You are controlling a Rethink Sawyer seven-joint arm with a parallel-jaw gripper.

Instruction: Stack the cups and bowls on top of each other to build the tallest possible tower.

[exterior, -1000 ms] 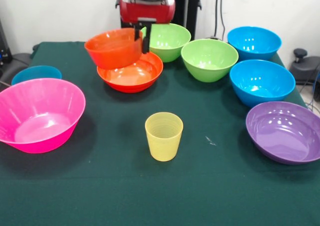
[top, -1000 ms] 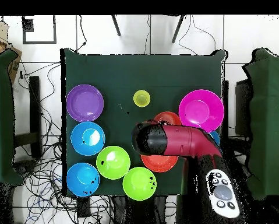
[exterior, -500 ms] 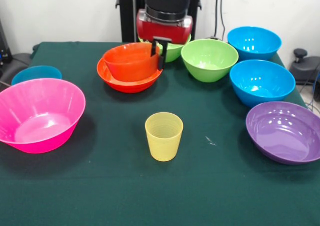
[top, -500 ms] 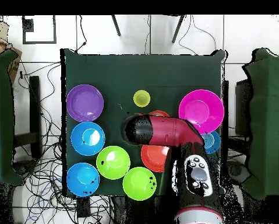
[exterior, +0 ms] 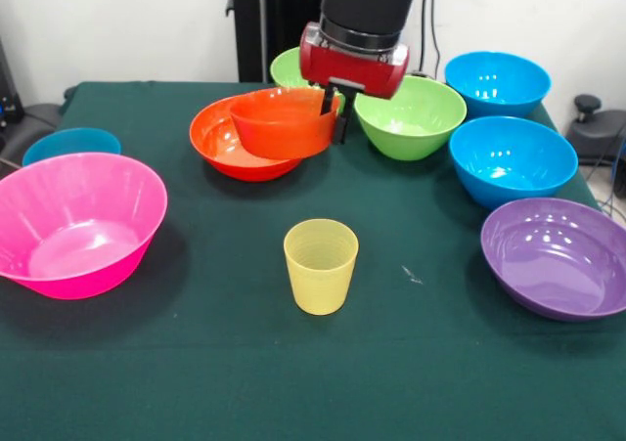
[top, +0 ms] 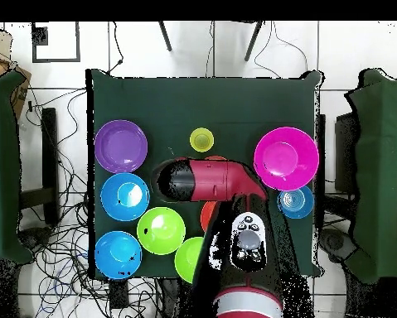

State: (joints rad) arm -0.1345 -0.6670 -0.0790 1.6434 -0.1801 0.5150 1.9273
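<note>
Front cam: we see gripper (exterior: pixel 335 116) clamped on small orange bowl's (exterior: pixel 284 122) rim, bowl tilted above wide orange bowl (exterior: pixel 235 141). Overhead, arm (top: pixel 210 180) hides both; yellow cup (top: pixel 202 139) just beyond.

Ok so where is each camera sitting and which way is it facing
Front view: across the table, facing the robot; shows the gripper gripping the small orange bowl over the wide orange bowl.
Overhead view: above, looking straight down; shows the red arm across the table.
Shared: yellow cup, pink bowl, purple bowl.
</note>
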